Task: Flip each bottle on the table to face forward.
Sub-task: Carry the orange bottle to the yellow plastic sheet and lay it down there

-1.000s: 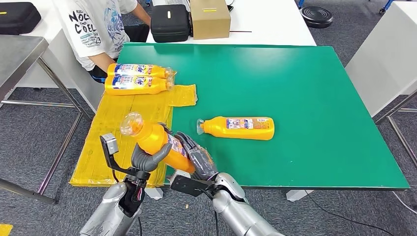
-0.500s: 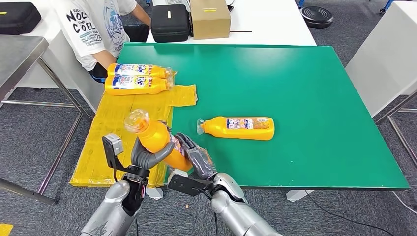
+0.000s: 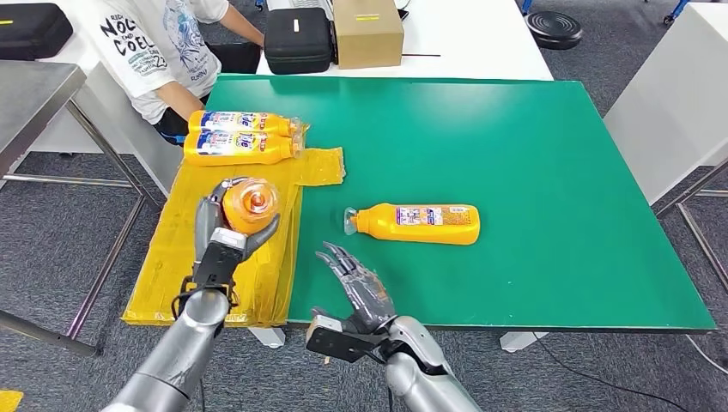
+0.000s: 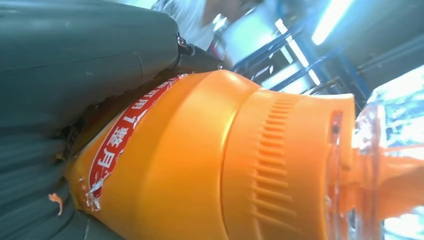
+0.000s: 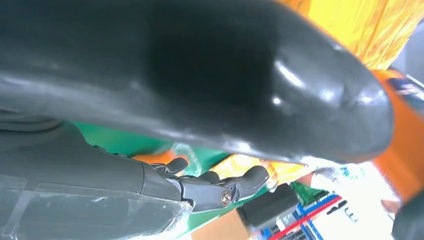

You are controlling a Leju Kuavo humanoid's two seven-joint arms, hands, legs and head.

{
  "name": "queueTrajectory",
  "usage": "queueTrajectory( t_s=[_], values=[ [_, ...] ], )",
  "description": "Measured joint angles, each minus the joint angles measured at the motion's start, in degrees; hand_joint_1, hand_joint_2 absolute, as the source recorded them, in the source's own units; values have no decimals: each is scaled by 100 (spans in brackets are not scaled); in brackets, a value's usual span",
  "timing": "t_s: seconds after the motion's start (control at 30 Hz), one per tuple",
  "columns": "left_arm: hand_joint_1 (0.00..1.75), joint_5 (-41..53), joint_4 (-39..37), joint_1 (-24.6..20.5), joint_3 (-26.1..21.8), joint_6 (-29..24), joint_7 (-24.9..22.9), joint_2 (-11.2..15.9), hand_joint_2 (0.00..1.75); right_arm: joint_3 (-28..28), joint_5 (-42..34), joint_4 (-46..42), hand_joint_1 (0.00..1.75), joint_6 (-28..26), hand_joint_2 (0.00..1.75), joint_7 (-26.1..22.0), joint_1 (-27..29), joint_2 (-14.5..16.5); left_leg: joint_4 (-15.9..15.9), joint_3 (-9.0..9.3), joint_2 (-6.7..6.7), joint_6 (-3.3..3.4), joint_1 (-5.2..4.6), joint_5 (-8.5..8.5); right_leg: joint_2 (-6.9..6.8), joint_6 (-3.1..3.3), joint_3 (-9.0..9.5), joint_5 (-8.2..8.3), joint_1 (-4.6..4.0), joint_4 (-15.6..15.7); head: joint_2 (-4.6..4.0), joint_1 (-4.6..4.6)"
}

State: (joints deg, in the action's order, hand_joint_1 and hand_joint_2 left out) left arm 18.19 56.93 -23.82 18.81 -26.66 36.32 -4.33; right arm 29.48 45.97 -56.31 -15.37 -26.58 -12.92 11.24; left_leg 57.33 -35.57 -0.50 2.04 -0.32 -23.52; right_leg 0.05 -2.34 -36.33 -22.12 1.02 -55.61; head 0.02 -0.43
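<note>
My right hand (image 3: pixel 356 287) hangs nearest me at the front edge of the green table (image 3: pixel 549 163), fingers spread and holding nothing. My left hand (image 3: pixel 225 232) is raised over the yellow sheet (image 3: pixel 185 257) at the table's left side, fingers wrapped round an orange bottle (image 3: pixel 249 204) whose clear cap points up toward my head camera. The left wrist view shows the label pressed under my palm, so I judge the grip firm but the printed face partly covered.

To do this step well, I should roll the wrist until the label looks up, lower the bottle flat onto the sheet, and let go only once it rests steadily, since a round body may roll.

Further out, a second bottle (image 3: pixel 418 224) lies on its side on the green surface, cap toward my left. Beyond that, two bottles (image 3: pixel 240 136) lie touching, side by side, at the sheet's far end, near a seated person (image 3: pixel 163 43).
</note>
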Motion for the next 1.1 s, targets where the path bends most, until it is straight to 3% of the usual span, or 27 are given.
queueTrajectory(
  t_s=[0.2,0.3,0.37,0.5,0.73,1.1],
  values=[
    [175,880,-403,-334,-125,-217,-178,230,175,-86,146,-695,0,54,0,70,323,-257,0,1,4,0,0,0,2,0,-1,0,-1,0,0,0],
    [175,1732,-517,-432,-104,-165,-580,352,175,-139,169,-950,0,103,0,80,439,-331,0,1,2,-1,1,0,1,0,-1,0,-1,-1,0,1],
    [175,2610,-588,-544,-12,83,-963,509,175,-200,179,-1144,0,181,0,81,529,-382,0,1,4,-1,1,0,2,0,-1,0,-1,-1,0,0],
    [175,3880,-873,-940,376,1257,-1367,952,175,-368,143,-1436,0,276,0,61,601,-475,0,1,5,-4,1,3,2,1,-2,1,-1,-1,0,-1],
    [175,4234,-1780,-1592,1104,2597,-1304,1327,175,-839,-219,-1921,0,-64,0,3,663,-557,1,1,1,-7,1,8,1,1,-1,3,-1,-3,0,0],
    [175,4205,-2418,-1930,1509,2775,-1280,1339,175,-1229,-317,-2298,0,-111,0,41,674,-573,1,-1,2,-7,1,7,1,1,-2,3,-1,-2,0,0]
  ],
)
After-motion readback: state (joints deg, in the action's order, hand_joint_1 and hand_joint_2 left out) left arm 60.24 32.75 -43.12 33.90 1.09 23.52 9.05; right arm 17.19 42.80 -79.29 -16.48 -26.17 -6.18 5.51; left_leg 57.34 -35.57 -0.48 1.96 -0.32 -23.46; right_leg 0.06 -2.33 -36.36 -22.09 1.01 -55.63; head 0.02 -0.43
